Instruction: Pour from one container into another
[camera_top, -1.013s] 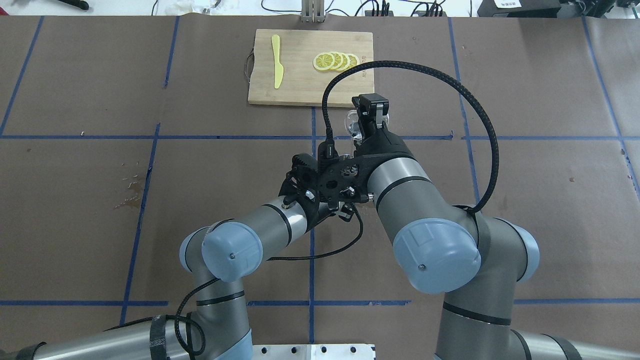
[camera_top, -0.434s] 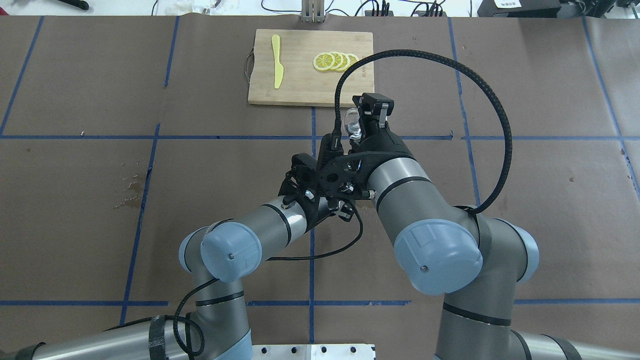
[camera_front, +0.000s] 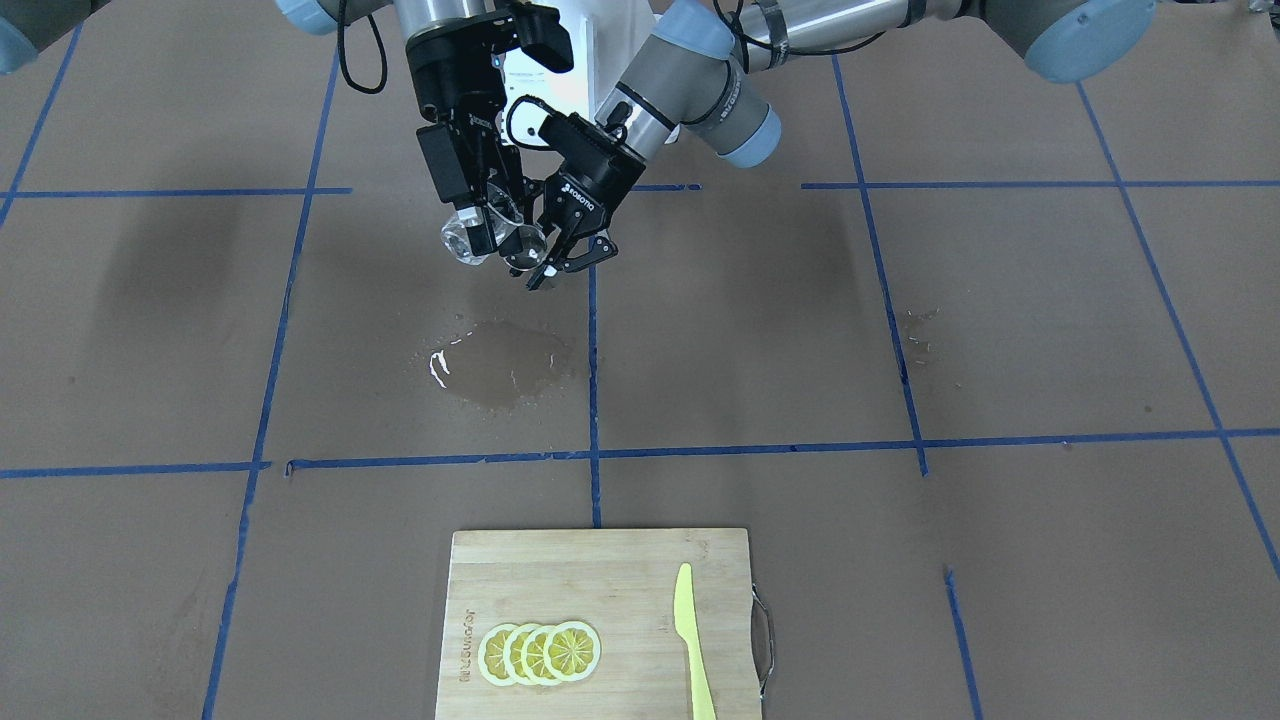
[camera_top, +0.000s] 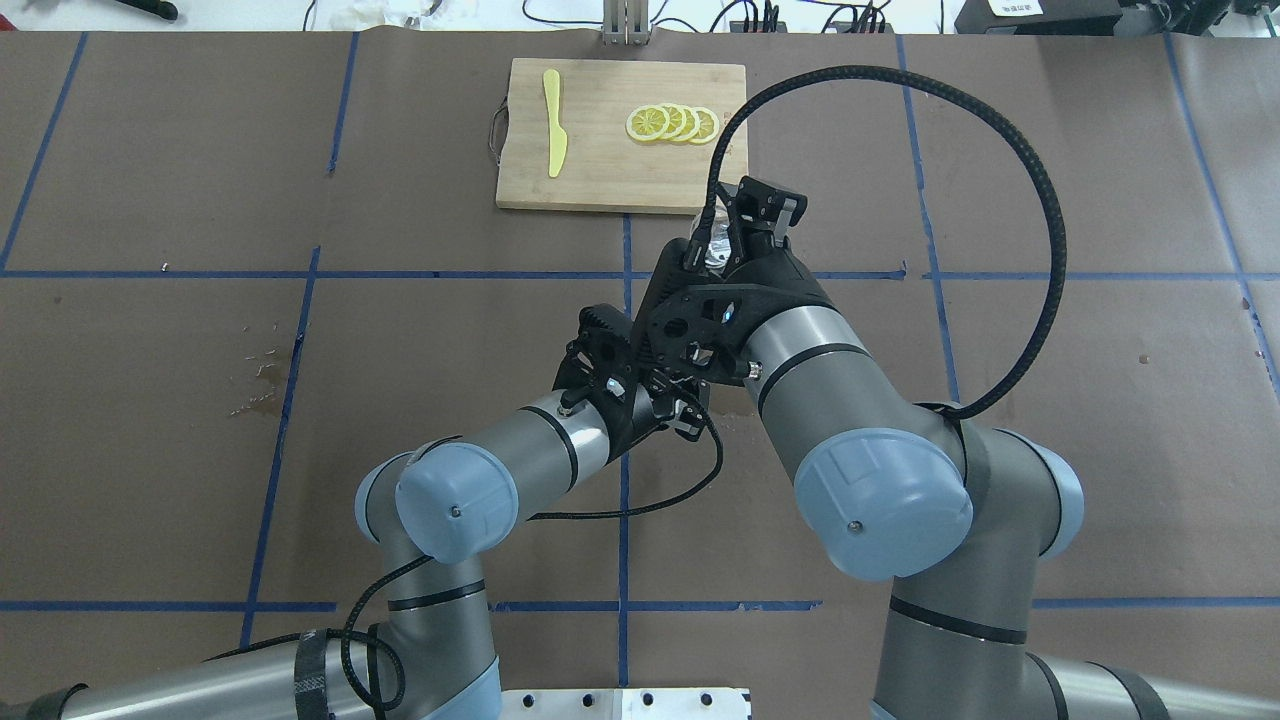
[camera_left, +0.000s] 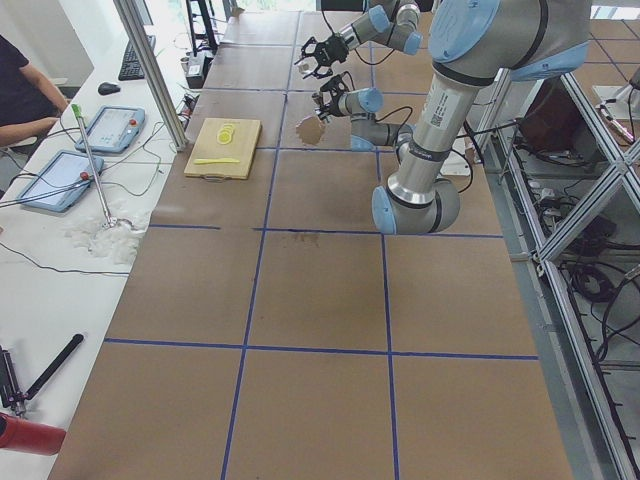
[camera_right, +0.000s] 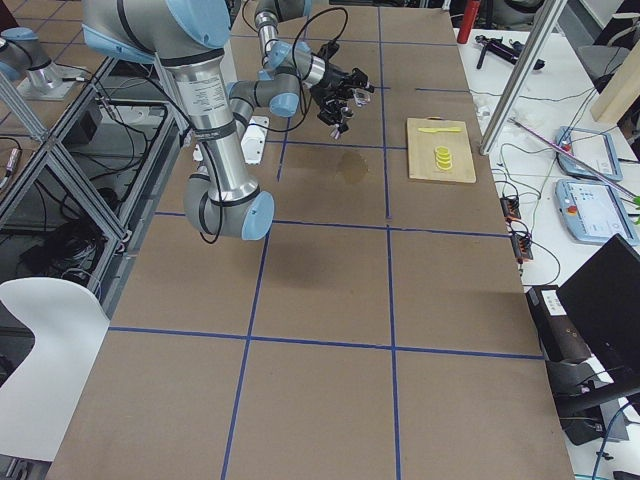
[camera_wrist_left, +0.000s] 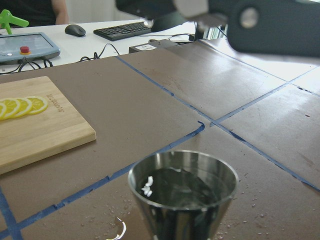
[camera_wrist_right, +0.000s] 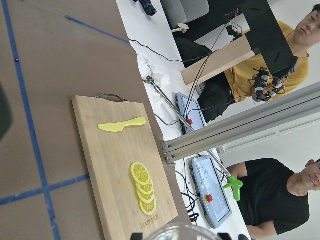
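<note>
My right gripper (camera_front: 472, 222) is shut on a clear glass (camera_front: 458, 243), held tilted above the table; its rim shows at the bottom edge of the right wrist view (camera_wrist_right: 182, 232). Right beside it my left gripper (camera_front: 565, 265) is shut on a steel cup (camera_front: 523, 247). The left wrist view shows the steel cup (camera_wrist_left: 182, 192) upright with dark-looking liquid inside. From overhead, the glass (camera_top: 708, 250) peeks out beside the right gripper (camera_top: 755, 215), and the right wrist hides the cup.
A wet puddle (camera_front: 500, 365) lies on the brown paper below the grippers. A wooden cutting board (camera_front: 640, 560) with lemon slices (camera_front: 540, 652) and a yellow plastic knife (camera_front: 692, 640) sits at the table's far side. Operators sit beyond that edge.
The right wrist has rotated, turning the gripper and glass, and its cable loop has swung up and right. The left arm has barely moved.
</note>
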